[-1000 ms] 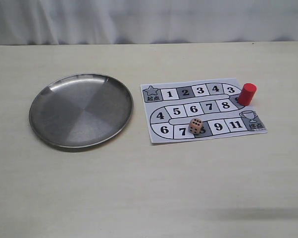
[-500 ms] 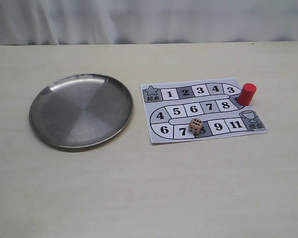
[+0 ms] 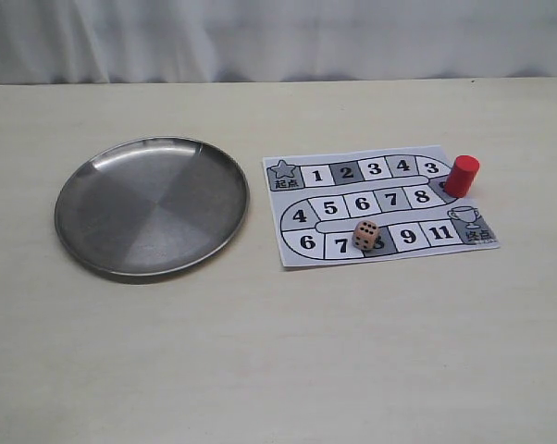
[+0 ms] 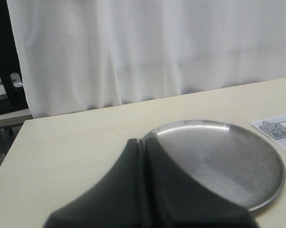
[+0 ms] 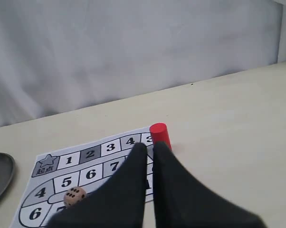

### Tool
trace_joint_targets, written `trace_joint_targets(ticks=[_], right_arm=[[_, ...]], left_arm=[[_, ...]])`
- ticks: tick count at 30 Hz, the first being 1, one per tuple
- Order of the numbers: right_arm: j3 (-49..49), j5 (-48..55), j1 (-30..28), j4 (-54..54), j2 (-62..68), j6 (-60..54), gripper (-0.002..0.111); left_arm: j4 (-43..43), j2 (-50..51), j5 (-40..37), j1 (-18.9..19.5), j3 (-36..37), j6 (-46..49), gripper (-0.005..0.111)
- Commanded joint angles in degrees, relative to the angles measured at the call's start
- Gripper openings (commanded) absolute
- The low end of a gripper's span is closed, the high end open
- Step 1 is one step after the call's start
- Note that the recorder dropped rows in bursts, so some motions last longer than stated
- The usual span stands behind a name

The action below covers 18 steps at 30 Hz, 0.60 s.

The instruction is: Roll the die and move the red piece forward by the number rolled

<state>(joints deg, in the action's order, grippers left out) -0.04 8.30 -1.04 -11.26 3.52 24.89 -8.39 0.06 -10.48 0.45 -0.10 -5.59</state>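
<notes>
Bare table (image 3: 260,370) rings the board (image 3: 330,208); die (image 3: 366,234) and red piece (image 3: 462,175) stand well apart.

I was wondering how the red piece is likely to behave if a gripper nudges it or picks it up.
The red piece stands upright, taller than wide, so a high sideways nudge would probably tip it; on its round side it would likely roll. It looks rigid and small, so probably light and easy to pinch, though its smooth wall might slip.

Looks like a lab setup: bare table (image 3: 260,370), white curtain (image 3: 278,37) behind.
</notes>
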Motion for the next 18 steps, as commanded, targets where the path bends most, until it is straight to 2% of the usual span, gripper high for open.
trace_joint_targets(ticks=[1,5,10,18], right_arm=[[0.04,-0.69,-0.20,3.05,-0.38,0.44,0.004],[0.04,-0.69,-0.20,1.57,-0.38,0.34,0.004],[0.04,2.08,-0.20,-5.19,-0.38,-1.37,0.004],[0.04,2.77,-0.20,-5.06,-0.38,-1.48,0.004]], left_arm=[[0.11,-0.06,0.55,-0.48,0.10,-0.05,0.000],[0.11,-0.06,0.55,-0.48,0.10,-0.05,0.000],[0.11,-0.06,0.55,-0.48,0.10,-0.05,0.000],[0.11,-0.06,0.55,-0.48,0.10,-0.05,0.000]])
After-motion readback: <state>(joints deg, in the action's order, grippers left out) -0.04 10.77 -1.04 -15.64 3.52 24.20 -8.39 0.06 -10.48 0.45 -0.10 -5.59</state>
